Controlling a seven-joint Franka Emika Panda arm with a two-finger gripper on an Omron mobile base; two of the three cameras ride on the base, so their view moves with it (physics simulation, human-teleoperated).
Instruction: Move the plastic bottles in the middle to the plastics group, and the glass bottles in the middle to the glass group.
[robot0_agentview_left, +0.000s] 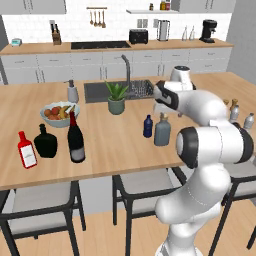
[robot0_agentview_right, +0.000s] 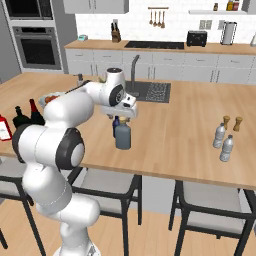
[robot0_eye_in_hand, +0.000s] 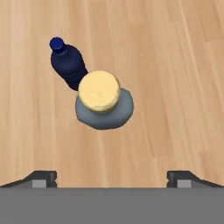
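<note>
The gripper is hovering close to the grey bottle but not yet over it, jaws spread wide and holding nothing. That bottle is standing mid-tabletop, toward the near edge, with the small blue bottle just beside it. Being glass, it is likely heavy, rigid and slick; gripping the neck under the gold cap looks safest.
</note>
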